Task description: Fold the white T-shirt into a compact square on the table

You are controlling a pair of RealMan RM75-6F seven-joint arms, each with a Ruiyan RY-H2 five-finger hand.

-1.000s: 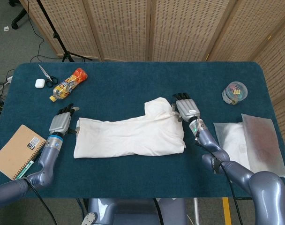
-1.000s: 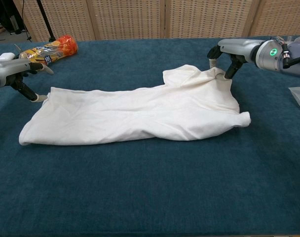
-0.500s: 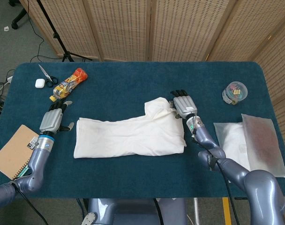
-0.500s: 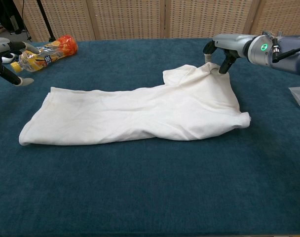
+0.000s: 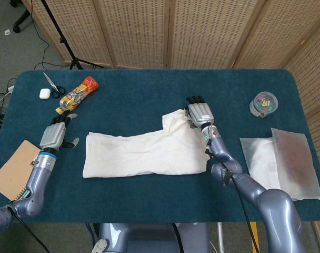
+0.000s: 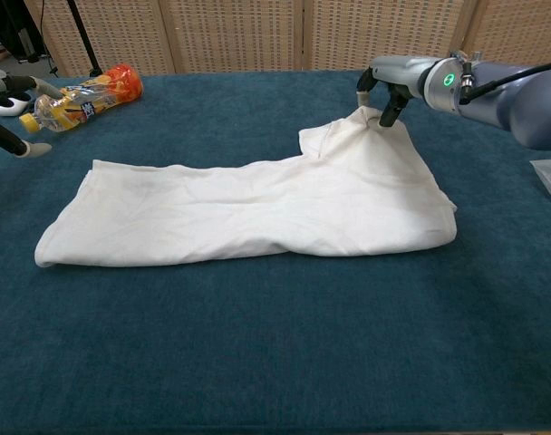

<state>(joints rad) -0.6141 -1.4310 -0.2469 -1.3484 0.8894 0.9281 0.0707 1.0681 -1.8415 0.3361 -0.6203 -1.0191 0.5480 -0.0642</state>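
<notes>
Currently the white T-shirt point(image 5: 147, 150) lies as a long, partly folded band across the middle of the blue surface point(image 5: 149, 100), its wider end toward the right of the frame. The right hand point(image 5: 199, 113) sits at the upper right corner of the shirt; in the chest view its fingertips point(image 6: 385, 116) pinch a raised peak of fabric, though the exact contact is hard to confirm from above. The left hand point(image 5: 53, 136) is well apart from the shirt's left end, fingers spread and holding nothing. At upper left lie a plastic drink bottle point(image 5: 76, 95), scissors point(image 5: 52, 84) and a white earbud case point(image 5: 44, 94). A notebook point(image 5: 15, 168) rests at lower left. At far right sit a clear bag point(image 5: 283, 161) and a small round container point(image 5: 263, 104).
</notes>
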